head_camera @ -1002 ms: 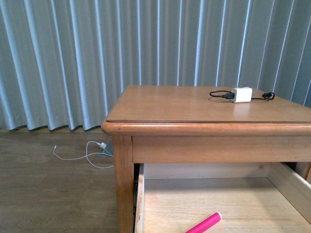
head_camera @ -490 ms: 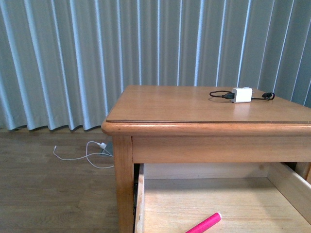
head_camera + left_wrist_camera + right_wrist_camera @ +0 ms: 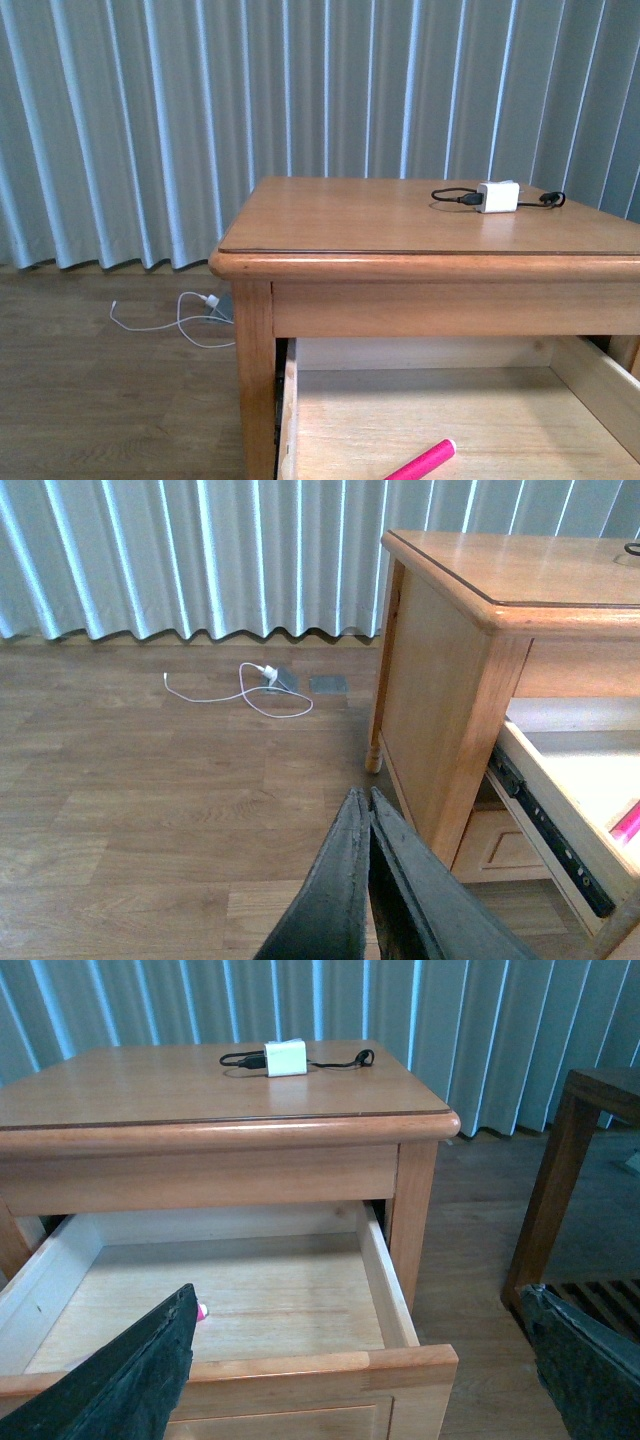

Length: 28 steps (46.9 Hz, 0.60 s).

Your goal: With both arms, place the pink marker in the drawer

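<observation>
The pink marker [image 3: 420,461] lies on the pale floor of the open drawer [image 3: 330,420], near its front; only its tip [image 3: 202,1311] shows in the right wrist view, beside one finger. The drawer [image 3: 380,1290] is pulled well out of the nightstand. My right gripper [image 3: 365,1360] is open, its fingers spread wide over the drawer's front right corner, holding nothing. Off to the nightstand's left side my left gripper [image 3: 364,802] is shut and empty above the wooden floor. A sliver of the marker [image 3: 628,823] shows at the edge of the left wrist view. Neither arm appears in the front view.
A white charger block [image 3: 498,195] with a black cable lies on the nightstand top [image 3: 350,215]. A white cable [image 3: 245,685] is coiled on the floor by the curtains. A dark wooden piece of furniture [image 3: 570,1160] stands right of the nightstand. A lower drawer front [image 3: 500,845] sits under the open one.
</observation>
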Motion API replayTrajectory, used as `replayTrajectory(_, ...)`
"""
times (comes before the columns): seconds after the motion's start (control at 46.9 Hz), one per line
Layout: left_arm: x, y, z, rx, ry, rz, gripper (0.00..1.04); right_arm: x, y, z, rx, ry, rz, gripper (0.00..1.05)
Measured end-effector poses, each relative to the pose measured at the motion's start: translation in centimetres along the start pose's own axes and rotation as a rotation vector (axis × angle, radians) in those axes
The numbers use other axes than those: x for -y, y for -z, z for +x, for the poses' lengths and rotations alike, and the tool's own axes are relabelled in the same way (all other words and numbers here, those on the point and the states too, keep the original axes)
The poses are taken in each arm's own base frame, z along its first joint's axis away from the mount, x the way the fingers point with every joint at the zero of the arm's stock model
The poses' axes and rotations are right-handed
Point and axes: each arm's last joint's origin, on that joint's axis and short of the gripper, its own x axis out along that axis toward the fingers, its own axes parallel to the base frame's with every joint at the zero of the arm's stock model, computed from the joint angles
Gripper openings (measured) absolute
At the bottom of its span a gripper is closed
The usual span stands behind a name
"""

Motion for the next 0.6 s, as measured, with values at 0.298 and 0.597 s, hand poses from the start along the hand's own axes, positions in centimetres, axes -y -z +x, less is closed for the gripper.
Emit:
replayTrajectory(0.298, 0.0, 0.0, 0.0, 0.001, 0.0, 0.0, 0.56, -0.2, 2.1, 0.8, -0.468, -0.117, 0.098, 0.96)
replayTrajectory(0.597, 0.0, 0.0, 0.0, 0.001, 0.0, 0.001, 1.0, -1.8, 2.7, 3.3, -0.753, -0.189, 0.148, 0.96)
